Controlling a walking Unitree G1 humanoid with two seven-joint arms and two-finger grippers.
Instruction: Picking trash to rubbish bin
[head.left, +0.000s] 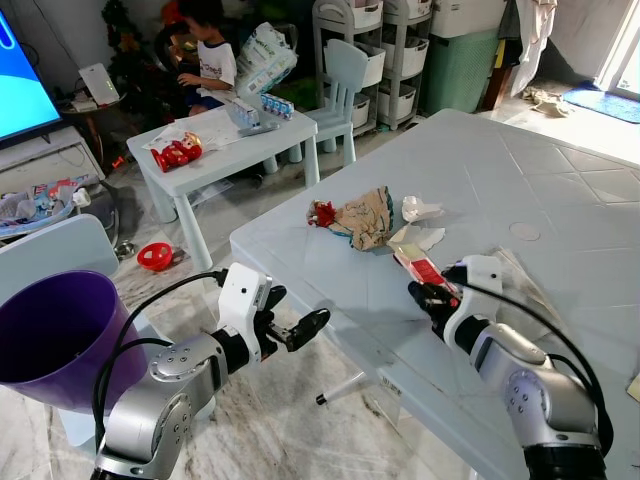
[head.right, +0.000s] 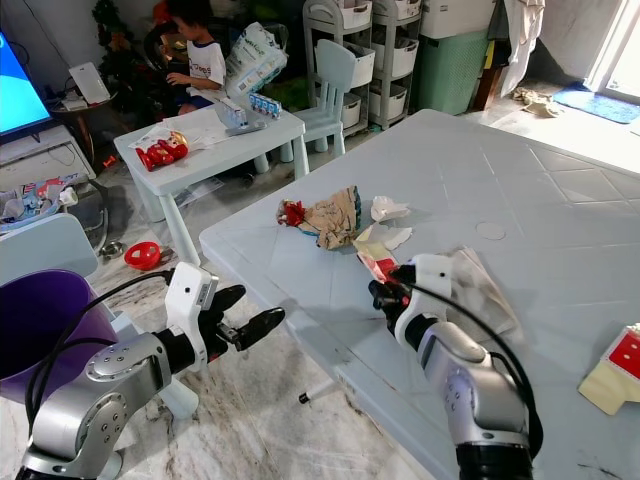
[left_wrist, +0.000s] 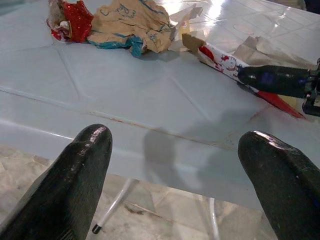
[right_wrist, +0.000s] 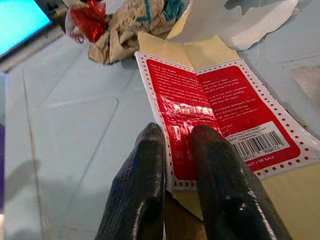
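A flat red-and-white packet (right_wrist: 220, 107) lies on the pale blue table (head.left: 560, 180) near its front edge. My right gripper (right_wrist: 178, 134) is shut on the packet's near edge, which sits pinched between the two black fingers (head.left: 428, 296). Beyond it lie a crumpled brown paper (head.left: 366, 216), a red wrapper (head.left: 322, 212) and torn white paper (head.left: 420, 210). My left gripper (head.left: 296, 314) hangs open in front of the table edge and holds nothing. The purple bin (head.left: 55, 335) stands low at the far left, beside my left arm.
A crinkled clear plastic sheet (head.left: 525, 275) lies right of my right gripper. Another packet (head.right: 618, 368) rests at the table's right edge. Behind stand a small white table (head.left: 215, 150) with a seated person (head.left: 205, 55), a chair (head.left: 340, 80) and shelves (head.left: 385, 55).
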